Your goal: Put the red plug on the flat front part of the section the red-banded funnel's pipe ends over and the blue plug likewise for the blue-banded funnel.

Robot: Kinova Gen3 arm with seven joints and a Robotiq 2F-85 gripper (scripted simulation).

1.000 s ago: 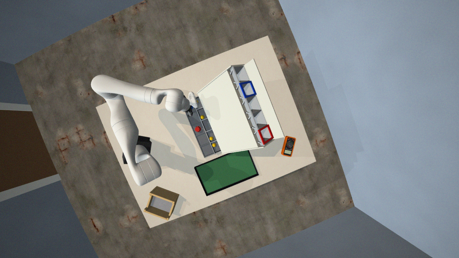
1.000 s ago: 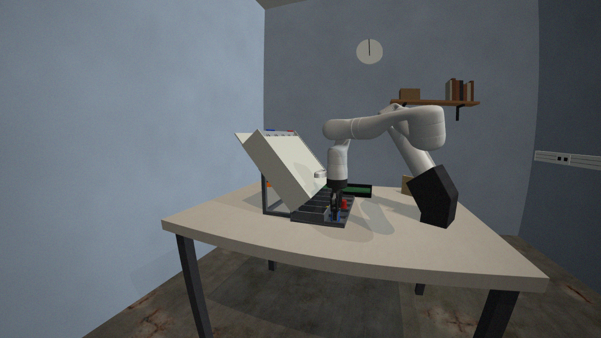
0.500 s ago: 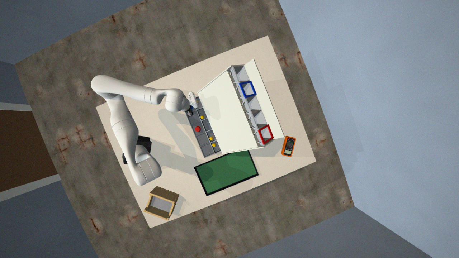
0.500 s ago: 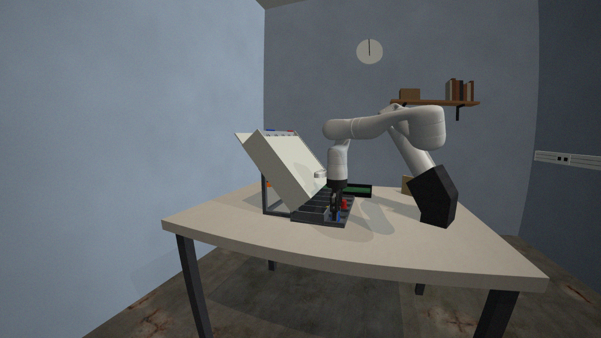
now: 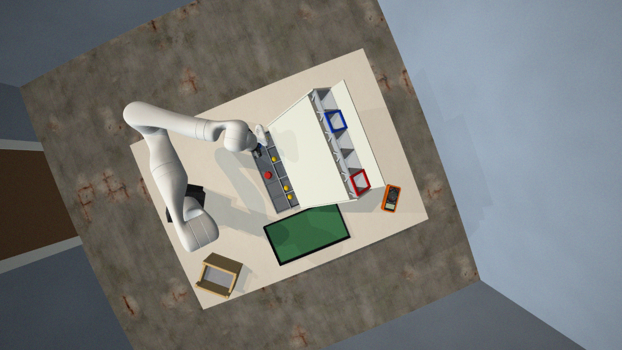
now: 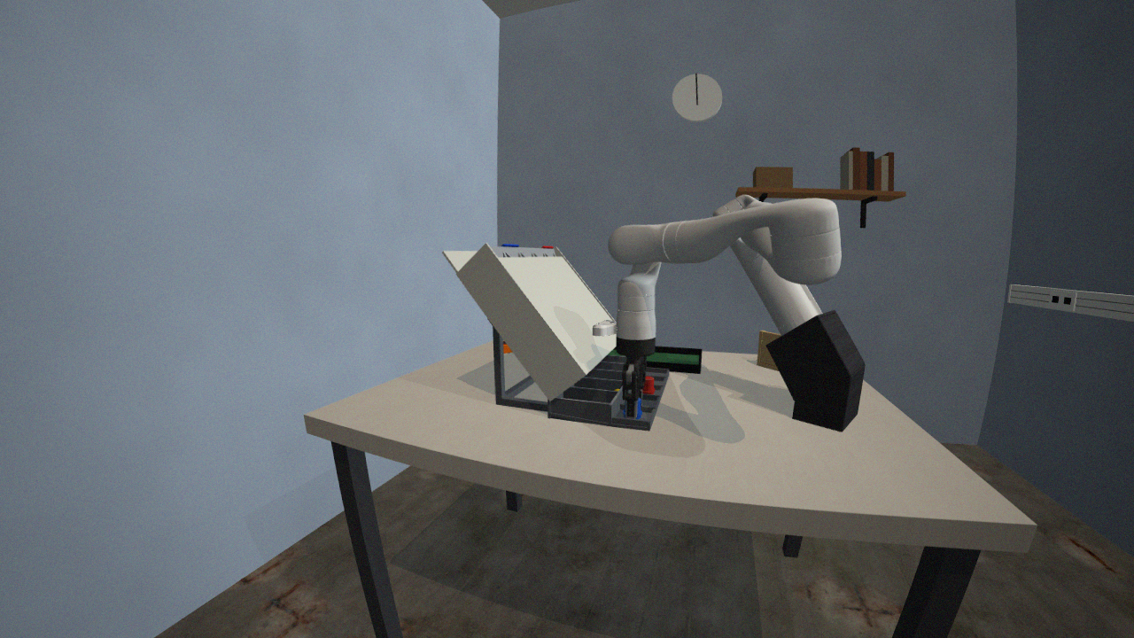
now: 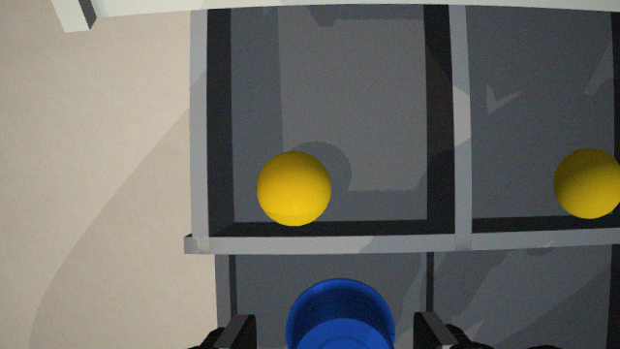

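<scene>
The round blue plastic-looking plug (image 7: 340, 315) is seen upright, its long axis vertical, on the flat front part of the grey tray's end section (image 5: 279, 202) (image 6: 582, 422) (image 7: 262, 271). It is flanked, ungripped, by the spread fingers of the black two-finger gripper (image 5: 257, 150) (image 6: 633, 388) (image 7: 334, 332). The squat red plug (image 5: 267, 175) (image 6: 648, 385) is stood upright farther along.

Glossy white arm (image 5: 168, 167) (image 6: 705, 237), rounded segments, black base.

Blue plug (image 7: 340, 320): round, standing upright on end section's flat front | red plug (image 5: 267, 175) (image 6: 649, 385): round, standing on another section's flat front
</scene>
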